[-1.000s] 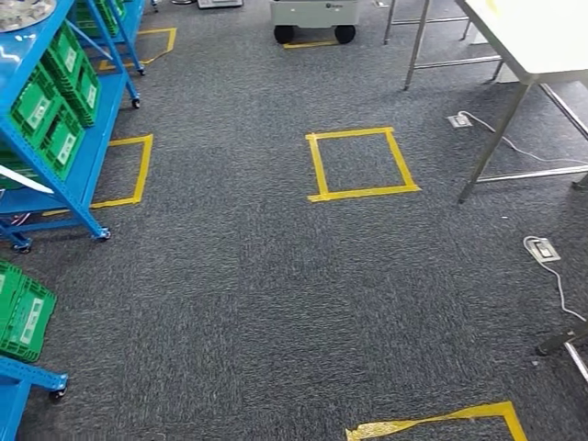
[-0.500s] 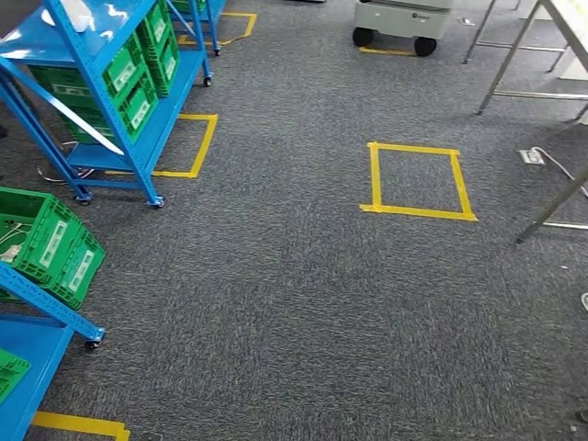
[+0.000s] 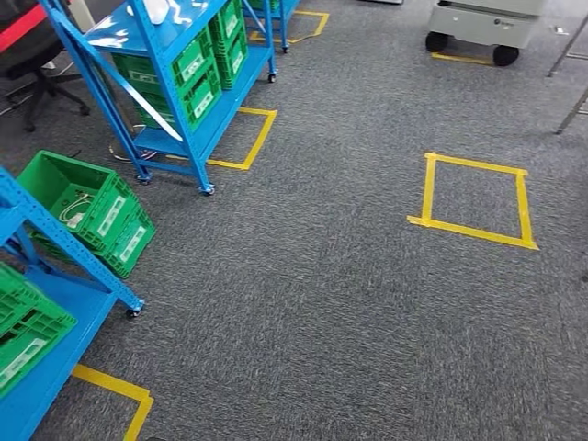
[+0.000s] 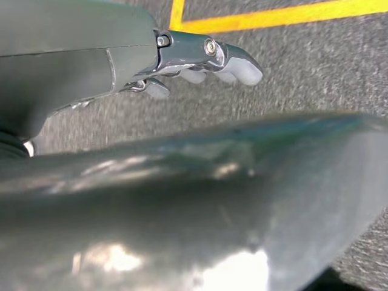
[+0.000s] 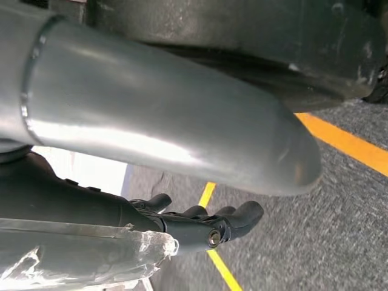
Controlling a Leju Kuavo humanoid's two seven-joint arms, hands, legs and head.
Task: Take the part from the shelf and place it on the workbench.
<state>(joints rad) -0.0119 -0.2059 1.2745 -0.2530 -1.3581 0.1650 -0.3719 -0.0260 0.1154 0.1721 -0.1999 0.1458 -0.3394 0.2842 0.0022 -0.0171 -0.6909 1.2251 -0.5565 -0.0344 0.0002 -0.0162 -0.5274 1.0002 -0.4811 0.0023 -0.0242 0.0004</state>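
Fingers of left hand straight, empty; clear packet lies lengthwise along right hand, grip unclear.

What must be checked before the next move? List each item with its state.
1. Shelf in sight: blue shelf ahead on the left. Ok.
2. Route to it: a green crate sits on the carpet near the way. Not ok, steer around it.
3. Left hand free: nothing in it. Ok.
4. Right hand free: clear plastic lies against it. Cannot tell.
5. Part located: shelf bins too small to read. Cannot tell.
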